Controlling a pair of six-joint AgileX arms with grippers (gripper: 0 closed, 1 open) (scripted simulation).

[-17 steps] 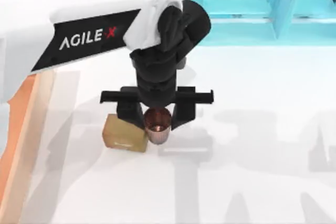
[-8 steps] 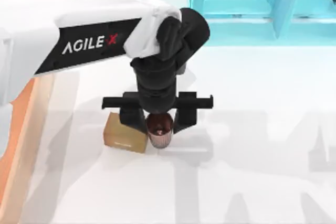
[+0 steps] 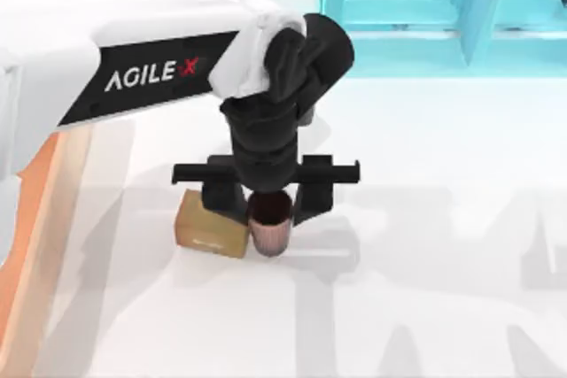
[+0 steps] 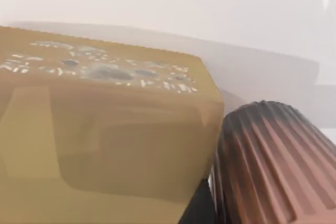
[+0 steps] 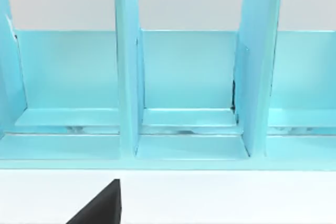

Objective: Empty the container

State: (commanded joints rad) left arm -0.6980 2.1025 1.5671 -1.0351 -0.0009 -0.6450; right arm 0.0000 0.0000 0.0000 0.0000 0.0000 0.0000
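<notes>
The container (image 3: 55,236), a wooden tray with a tan rim and an orange-brown floor, lies at the table's left edge, partly under my left arm. My left gripper (image 3: 268,207) points down over the table to the tray's right. It is shut on a small dark-red ribbed cup (image 3: 270,229), which stands upright on the white surface. A tan block (image 3: 210,227) sits right beside the cup on its left, close or touching. The left wrist view shows the block (image 4: 105,129) and the cup's ribbed side (image 4: 273,166) close up.
A turquoise shelf-like cabinet (image 3: 443,6) stands along the back right of the table; the right wrist view faces its compartments (image 5: 189,82). A dark part of my right gripper (image 5: 100,208) shows at that view's edge. White table surface spreads out right of the cup.
My left gripper has come down a little with the cup, which now sits lower, on the table beside the block. The block has not moved.
</notes>
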